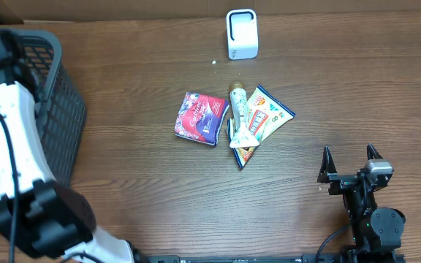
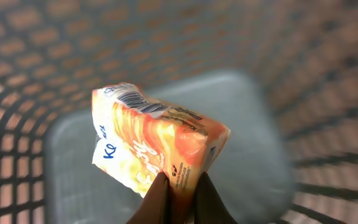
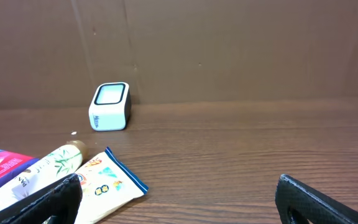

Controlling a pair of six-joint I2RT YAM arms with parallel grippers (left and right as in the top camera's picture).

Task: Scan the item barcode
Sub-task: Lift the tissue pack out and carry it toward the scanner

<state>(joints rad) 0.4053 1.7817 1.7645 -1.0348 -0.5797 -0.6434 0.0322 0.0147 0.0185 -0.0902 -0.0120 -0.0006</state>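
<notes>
In the left wrist view my left gripper (image 2: 179, 185) is shut on the lower edge of an orange and white snack packet (image 2: 157, 140). The packet hangs inside the dark mesh basket (image 2: 253, 155), above its grey floor. A barcode (image 2: 132, 99) shows near the packet's top edge. The white scanner (image 1: 241, 33) stands at the back of the table, also seen as scanner (image 3: 110, 106) from the right wrist. My right gripper (image 1: 349, 164) stands open near the front right with nothing between its fingers.
The basket (image 1: 57, 95) sits at the table's left edge with my left arm (image 1: 6, 124) over it. Mid-table lie a red and blue packet (image 1: 201, 117), a bamboo-print tube (image 1: 239, 117) and a yellow pouch (image 1: 269, 115). A cardboard wall backs the table.
</notes>
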